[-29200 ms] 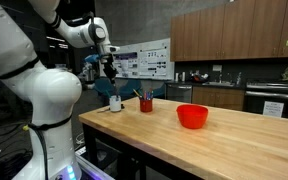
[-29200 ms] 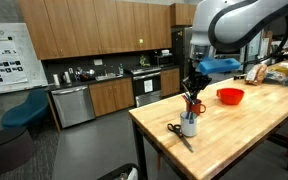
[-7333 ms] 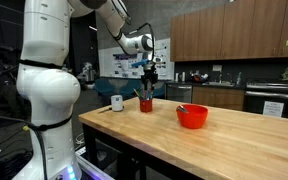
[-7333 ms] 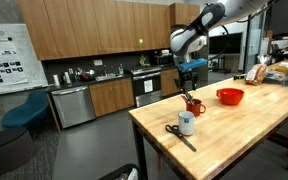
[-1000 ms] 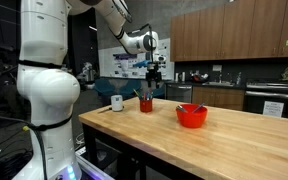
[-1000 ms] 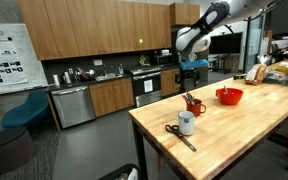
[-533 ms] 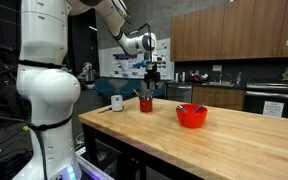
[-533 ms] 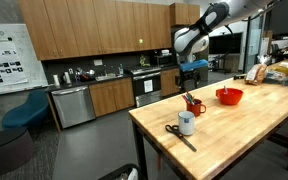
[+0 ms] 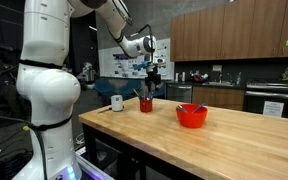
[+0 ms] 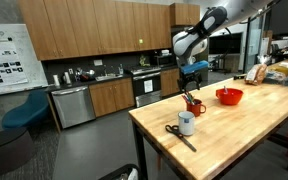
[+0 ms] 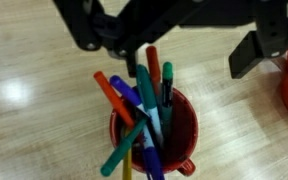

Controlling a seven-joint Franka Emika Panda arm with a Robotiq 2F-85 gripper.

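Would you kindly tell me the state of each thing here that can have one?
red mug: upright, full of markers.
gripper: open, above the red mug, holding nothing.
white mug: upright, inside not visible.
red bowl: upright, markers inside.
scissors: lying flat beside the white mug.

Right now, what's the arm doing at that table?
The Panda arm's gripper hangs just above a red cup full of markers on the wooden table. Its jaws stand wide open over the marker tips, and nothing is held. A white mug stands beside the cup, with scissors lying next to it. A red bowl sits farther along the table.
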